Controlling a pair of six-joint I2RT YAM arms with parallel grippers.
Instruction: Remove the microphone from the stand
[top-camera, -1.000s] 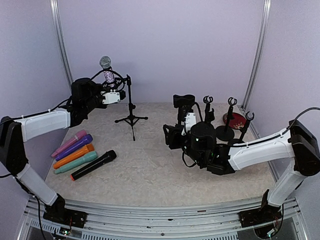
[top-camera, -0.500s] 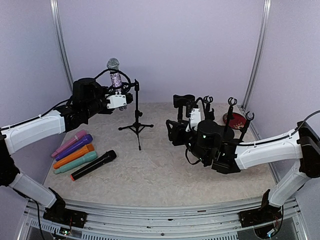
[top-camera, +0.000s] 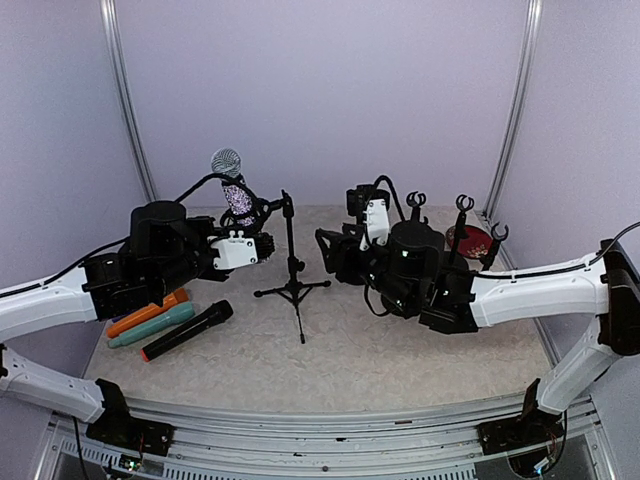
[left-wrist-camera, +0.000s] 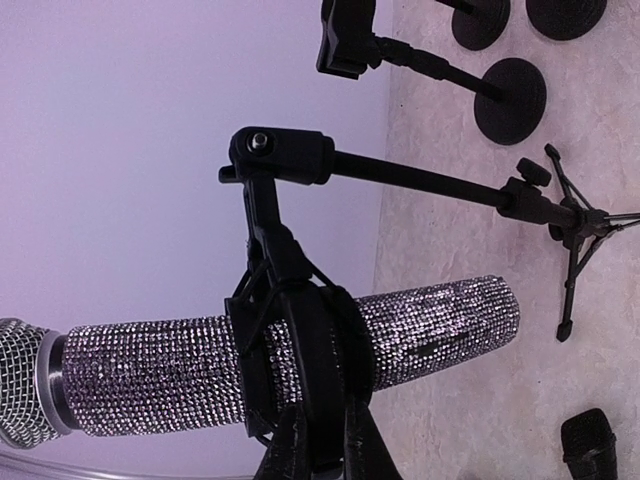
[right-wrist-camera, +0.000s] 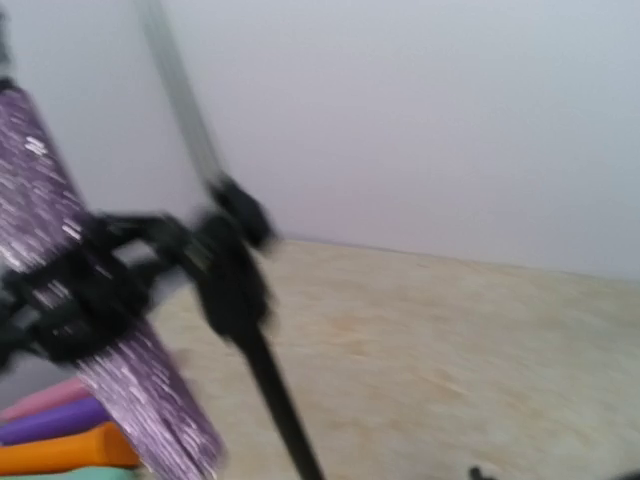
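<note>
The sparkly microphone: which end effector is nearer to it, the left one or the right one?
Left. The left end effector grips the microphone at its clip; the right end effector hangs apart from it, on the other side of the stand.

microphone (left-wrist-camera: 150, 365): purple-silver glitter studs, silver mesh head | stand (top-camera: 292, 262): black | table (top-camera: 330, 345): mottled beige | orange microphone (top-camera: 140, 320) | teal microphone (top-camera: 155, 326) | black microphone (top-camera: 190, 328): red end | dish (top-camera: 476, 241): red | wall (top-camera: 330, 100): pale lilac

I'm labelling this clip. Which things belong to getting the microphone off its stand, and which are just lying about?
In the job: glitter microphone, clip, tripod stand, left tool, right tool.
Lying about: black microphone, teal microphone, orange microphone, spare stands.
</note>
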